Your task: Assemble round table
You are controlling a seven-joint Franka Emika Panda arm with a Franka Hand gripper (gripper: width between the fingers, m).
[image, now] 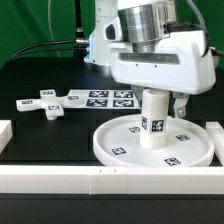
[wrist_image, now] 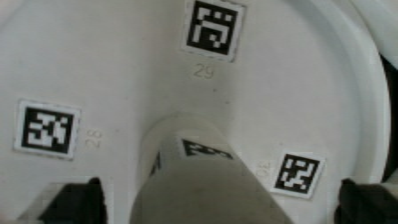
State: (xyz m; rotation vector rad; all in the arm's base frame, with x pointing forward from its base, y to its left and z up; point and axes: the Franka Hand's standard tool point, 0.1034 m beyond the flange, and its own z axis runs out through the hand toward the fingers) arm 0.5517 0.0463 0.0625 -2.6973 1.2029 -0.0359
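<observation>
The large round disc point(image: 108, 150) lies flat near the table's front, its tagged face up. The short cylinder leg point(image: 153, 119) stands upright at its middle. My gripper point(image: 153, 100) hangs straight over the leg, its jaws either side of the leg's top. In the wrist view the leg point(wrist_image: 214, 175) rises between the two dark fingers point(wrist_image: 75, 200), with a gap on each side, so the gripper point(wrist_image: 217, 204) is open and holds nothing. The disc point(wrist_image: 125, 80) fills the background there. The flat cross-shaped piece point(image: 45, 103) lies on the table at the exterior view's left.
The marker board point(image: 108, 98) lies behind the disc. A long white rail point(image: 90, 181) runs along the front edge, with shorter white rails at the left point(image: 5, 130) and right point(image: 215, 132). The table top is black.
</observation>
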